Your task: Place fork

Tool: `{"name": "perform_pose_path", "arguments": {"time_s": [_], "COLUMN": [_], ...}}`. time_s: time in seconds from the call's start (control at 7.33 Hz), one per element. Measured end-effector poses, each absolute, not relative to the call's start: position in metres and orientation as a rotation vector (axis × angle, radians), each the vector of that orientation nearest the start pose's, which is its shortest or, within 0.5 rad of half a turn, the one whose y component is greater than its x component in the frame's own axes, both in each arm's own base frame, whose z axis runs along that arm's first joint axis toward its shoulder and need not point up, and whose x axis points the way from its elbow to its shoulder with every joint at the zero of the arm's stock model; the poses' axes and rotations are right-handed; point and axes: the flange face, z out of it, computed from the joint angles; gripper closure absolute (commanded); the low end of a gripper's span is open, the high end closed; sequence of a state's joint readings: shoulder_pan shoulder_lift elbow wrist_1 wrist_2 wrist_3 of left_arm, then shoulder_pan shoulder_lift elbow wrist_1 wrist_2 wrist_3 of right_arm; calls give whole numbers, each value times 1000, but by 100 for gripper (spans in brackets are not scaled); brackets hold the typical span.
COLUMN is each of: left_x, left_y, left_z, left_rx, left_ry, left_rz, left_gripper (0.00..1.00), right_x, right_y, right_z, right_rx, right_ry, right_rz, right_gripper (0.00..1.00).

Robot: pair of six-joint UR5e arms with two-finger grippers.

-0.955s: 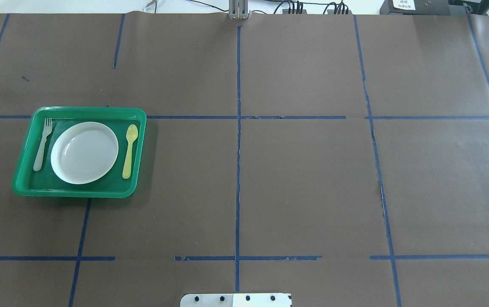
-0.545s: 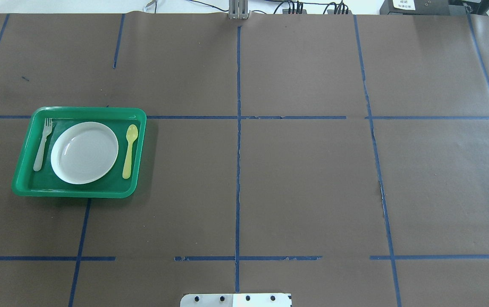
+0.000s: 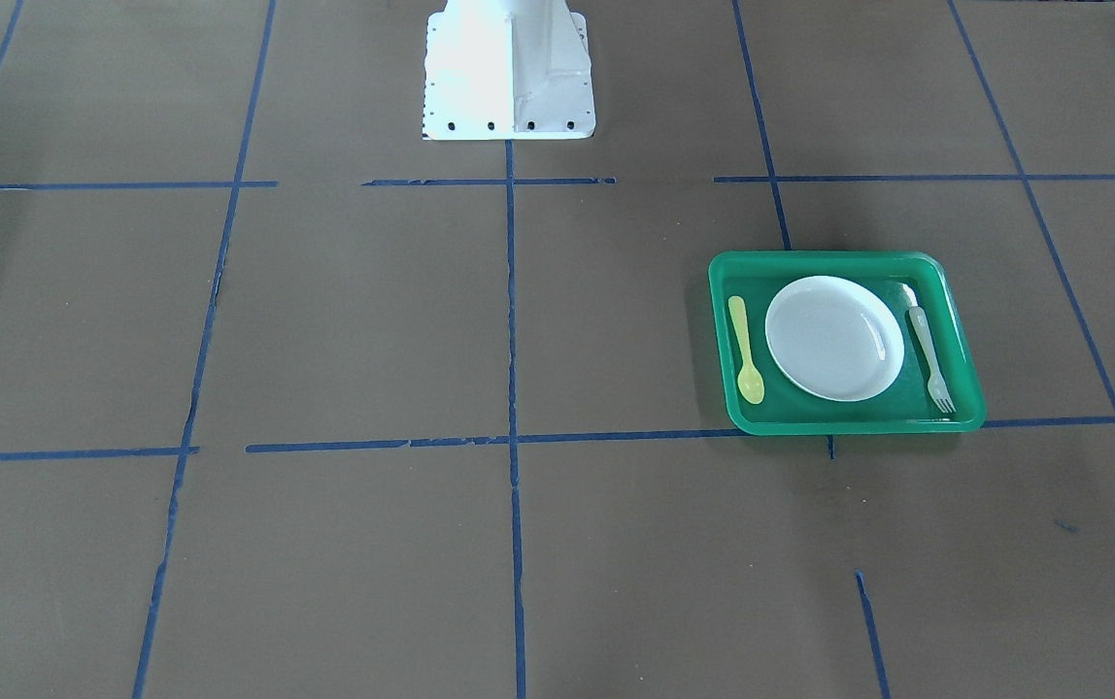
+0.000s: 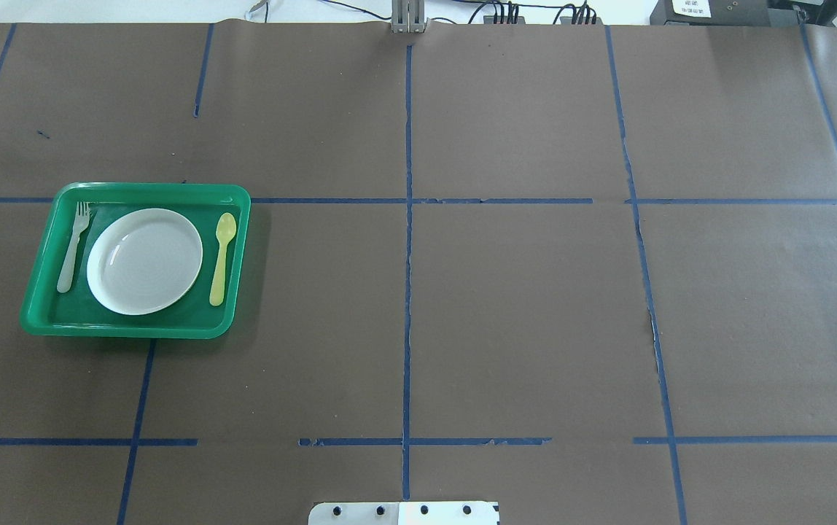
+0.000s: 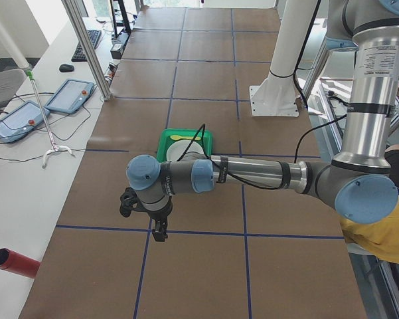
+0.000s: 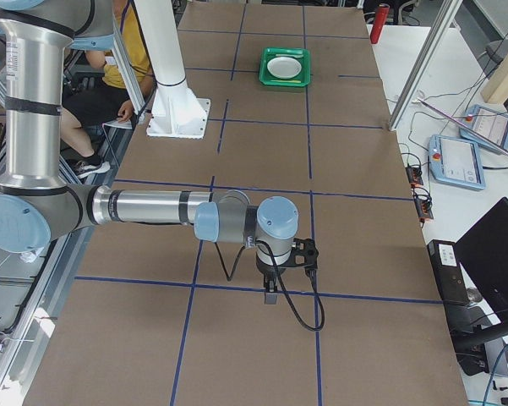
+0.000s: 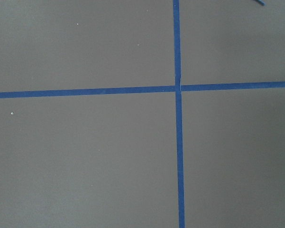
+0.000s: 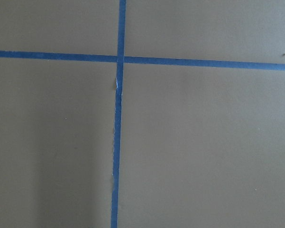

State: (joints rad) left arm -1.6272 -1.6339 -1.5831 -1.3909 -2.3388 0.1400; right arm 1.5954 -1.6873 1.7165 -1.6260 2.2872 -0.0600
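Looking from across the table (image 3: 373, 320), the fork (image 3: 929, 349) lies in the green tray (image 3: 829, 257), just beside the plate (image 3: 834, 338), the spoon (image 3: 744, 351) on the plate's other side. From above, the fork's long side runs from near to far, prongs at the far end. From the left end, the left gripper (image 5: 160, 231) hangs near the green tray, so this arm is nearer. From the right end, the right gripper (image 6: 270, 296) is well apart. I cannot tell if either gripper is spread or pressed together.

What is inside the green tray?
The tray holds a white plate, the fork beside it, a yellow spoon opposite. The floor under the plate is hidden.
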Motion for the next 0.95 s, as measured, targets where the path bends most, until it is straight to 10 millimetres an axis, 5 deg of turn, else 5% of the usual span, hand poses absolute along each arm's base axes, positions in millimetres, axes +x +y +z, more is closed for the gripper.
{"name": "perform_pose_path", "arguments": {"time_s": [0.95], "left_x": [-109], "left_y": [-499], "left_z": [650], "left_rx": [-29], "left_ry": [777], "left_rz": [-5], "left_gripper": [0], "right_x": [79], "right_y": [-439], "right_z": [651], "right_rx": [5], "right_ry": [-717], "right_rz": [-24], "right_gripper": [0]}}
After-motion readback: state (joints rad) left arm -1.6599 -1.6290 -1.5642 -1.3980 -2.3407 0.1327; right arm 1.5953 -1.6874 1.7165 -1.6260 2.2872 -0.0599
